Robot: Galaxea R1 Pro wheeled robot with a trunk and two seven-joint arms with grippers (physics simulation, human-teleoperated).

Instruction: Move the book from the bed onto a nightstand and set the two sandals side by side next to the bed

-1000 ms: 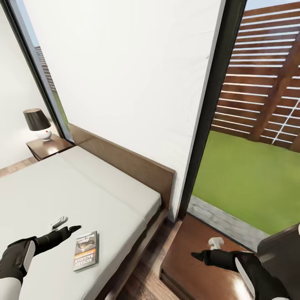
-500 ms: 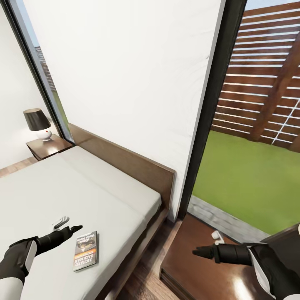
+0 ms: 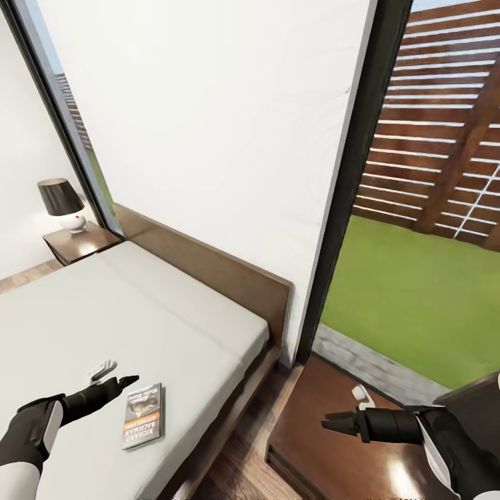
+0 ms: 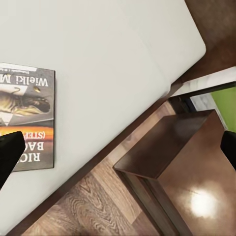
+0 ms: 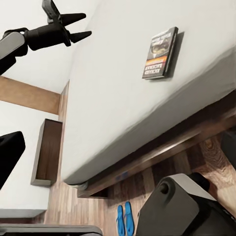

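Note:
The book [image 3: 142, 415] lies flat on the bed's off-white mattress [image 3: 125, 312], near its edge. My left gripper [image 3: 115, 375] hovers open just beside the book, over the mattress; in the left wrist view the book [image 4: 27, 123] sits next to one fingertip [image 4: 7, 157]. My right gripper [image 3: 339, 421] is open above the near nightstand [image 3: 312, 444], with nothing between its fingers. In the right wrist view the book [image 5: 161, 52] and the open left gripper [image 5: 73, 25] show, and the two blue sandals [image 5: 124, 220] lie together on the floor beside the bed frame.
A second nightstand [image 3: 80, 244] with a dark-shaded lamp [image 3: 61, 205] stands at the bed's far side. A small white part of my right gripper shows above the near nightstand. A tall dark-framed window [image 3: 354, 173] stands behind it. A low wooden bench [image 5: 46, 155] sits beyond the bed.
My right forearm has levelled out over the near nightstand. The left gripper has barely shifted. The book has not moved.

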